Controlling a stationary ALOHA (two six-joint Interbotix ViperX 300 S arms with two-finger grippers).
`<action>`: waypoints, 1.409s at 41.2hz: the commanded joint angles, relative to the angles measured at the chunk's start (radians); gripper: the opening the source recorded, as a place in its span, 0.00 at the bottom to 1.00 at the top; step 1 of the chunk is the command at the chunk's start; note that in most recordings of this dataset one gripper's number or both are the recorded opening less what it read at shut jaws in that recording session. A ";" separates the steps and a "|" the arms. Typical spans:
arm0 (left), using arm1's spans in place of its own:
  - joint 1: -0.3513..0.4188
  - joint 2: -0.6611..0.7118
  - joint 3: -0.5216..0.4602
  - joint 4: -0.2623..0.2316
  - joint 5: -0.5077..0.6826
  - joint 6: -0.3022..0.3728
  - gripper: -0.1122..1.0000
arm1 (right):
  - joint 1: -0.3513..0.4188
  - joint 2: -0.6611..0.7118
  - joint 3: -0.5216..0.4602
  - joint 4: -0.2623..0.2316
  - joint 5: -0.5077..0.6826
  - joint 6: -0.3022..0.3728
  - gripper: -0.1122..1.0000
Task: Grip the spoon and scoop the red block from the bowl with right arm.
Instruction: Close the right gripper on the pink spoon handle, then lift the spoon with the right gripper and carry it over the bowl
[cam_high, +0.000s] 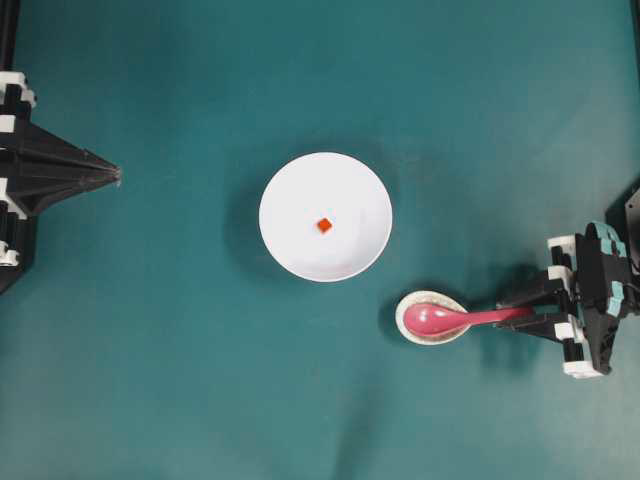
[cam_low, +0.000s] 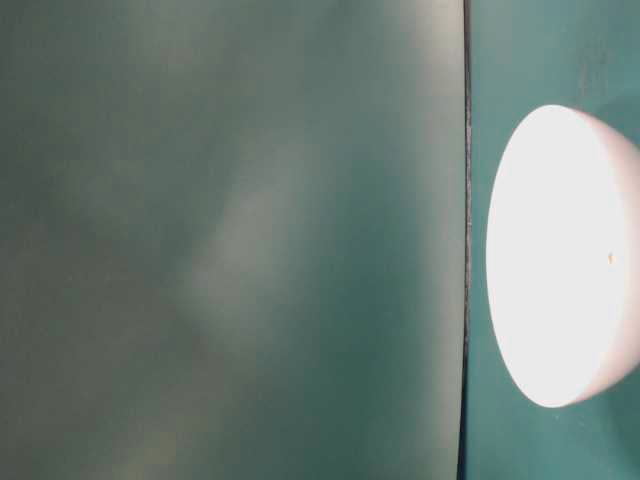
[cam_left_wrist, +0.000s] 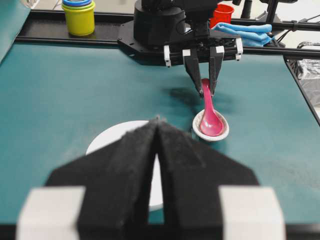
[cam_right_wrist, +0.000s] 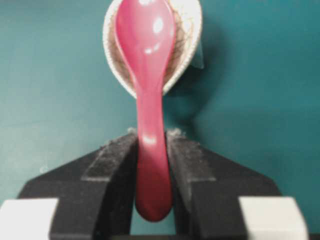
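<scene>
The white bowl (cam_high: 283, 190) stands mid-table with the tiny red block (cam_high: 324, 225) at its centre; the table-level view shows the bowl (cam_low: 560, 260) overexposed. The pink spoon (cam_high: 445, 320) lies with its scoop in a small speckled dish (cam_high: 412, 303) to the bowl's lower right. My right gripper (cam_high: 518, 316) is shut on the spoon's handle; in the right wrist view both pads press the handle of the spoon (cam_right_wrist: 147, 50) at the gripper (cam_right_wrist: 151, 137). My left gripper (cam_high: 117, 176) rests shut at the far left, its tips meeting (cam_left_wrist: 157, 120).
Beyond the table's far edge in the left wrist view stand a stack of yellow and blue cups (cam_left_wrist: 80, 17), a red cup (cam_left_wrist: 222, 12) and a blue cloth (cam_left_wrist: 245, 32). Teal tabletop surrounds the bowl and dish.
</scene>
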 joint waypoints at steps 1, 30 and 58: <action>0.002 0.008 -0.020 0.002 -0.009 0.002 0.10 | 0.006 -0.008 -0.008 -0.009 -0.011 -0.002 0.31; 0.002 0.009 -0.021 0.002 -0.003 0.000 0.10 | -0.202 -0.298 -0.072 -0.005 0.176 -0.135 0.30; 0.002 0.008 -0.021 0.002 0.066 0.000 0.10 | -0.836 -0.215 -0.715 -0.063 1.358 -0.425 0.30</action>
